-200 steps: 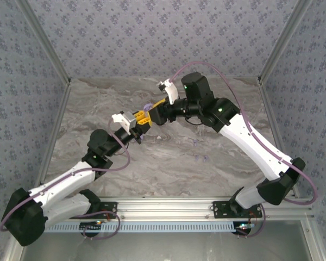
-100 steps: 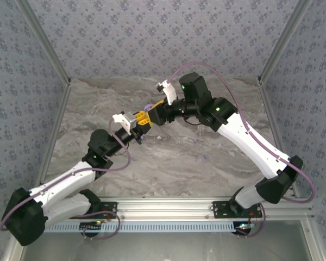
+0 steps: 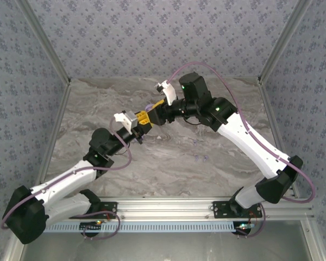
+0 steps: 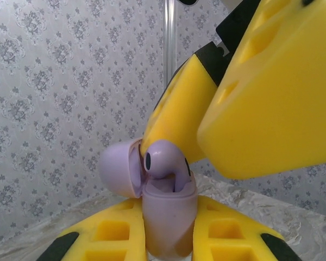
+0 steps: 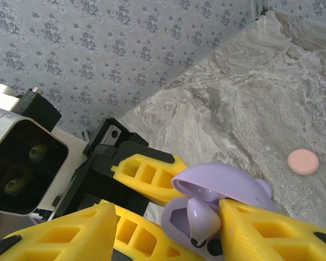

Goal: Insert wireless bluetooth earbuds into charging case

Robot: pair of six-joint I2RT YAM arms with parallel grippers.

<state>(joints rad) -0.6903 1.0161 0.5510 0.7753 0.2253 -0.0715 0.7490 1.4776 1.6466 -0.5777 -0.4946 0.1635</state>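
Observation:
A lavender charging case (image 4: 168, 217) stands upright with its lid (image 4: 117, 174) swung open to the left, and my left gripper (image 4: 171, 242) is shut on its body. A lavender earbud (image 4: 163, 160) sits stem-down in the case's mouth, its head still above the rim. My right gripper (image 5: 167, 209) is open around the case top. One of its yellow fingers (image 5: 271, 231) rests against the earbud (image 5: 204, 220); the other stands well clear. From above, both grippers (image 3: 149, 113) meet over the table's middle, above the surface.
A round pink case (image 5: 302, 161) lies flat on the marble table (image 5: 250, 98). Two tiny pale buds (image 3: 201, 159) lie on the table to the right of centre. Patterned walls close in the back and both sides.
Both arms have shifted only a little. The left wrist has crept slightly, and the two grippers stay pressed together at the case.

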